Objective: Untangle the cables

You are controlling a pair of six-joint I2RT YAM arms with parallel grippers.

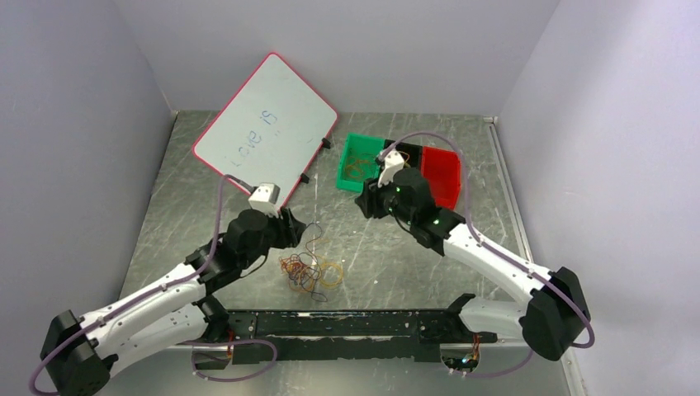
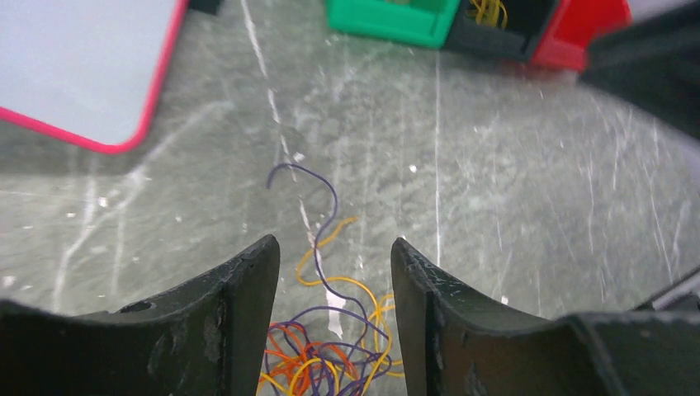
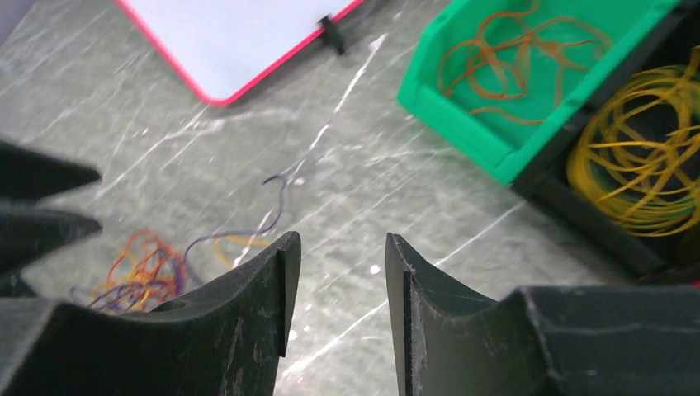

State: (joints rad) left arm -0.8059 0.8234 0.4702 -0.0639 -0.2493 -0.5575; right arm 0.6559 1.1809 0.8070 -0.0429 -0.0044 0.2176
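The cables (image 1: 309,269) lie in a small tangle of orange, yellow and purple loops on the grey marbled table between the arms. In the left wrist view the tangle (image 2: 330,351) sits low between my open fingers, and a purple strand (image 2: 323,194) runs away from it. My left gripper (image 2: 334,247) is open and empty just above the bunch; in the top view it (image 1: 297,231) hovers at the bunch's far left edge. My right gripper (image 3: 340,243) is open and empty over bare table, right of the tangle (image 3: 144,268); in the top view it (image 1: 366,205) is near the bins.
A green bin (image 1: 344,169) holds orange cables (image 3: 512,54), a black bin (image 3: 578,206) holds yellow cables (image 3: 640,157), and a red bin (image 1: 442,177) stands beside them at the back right. A pink-rimmed whiteboard (image 1: 264,124) leans at the back left.
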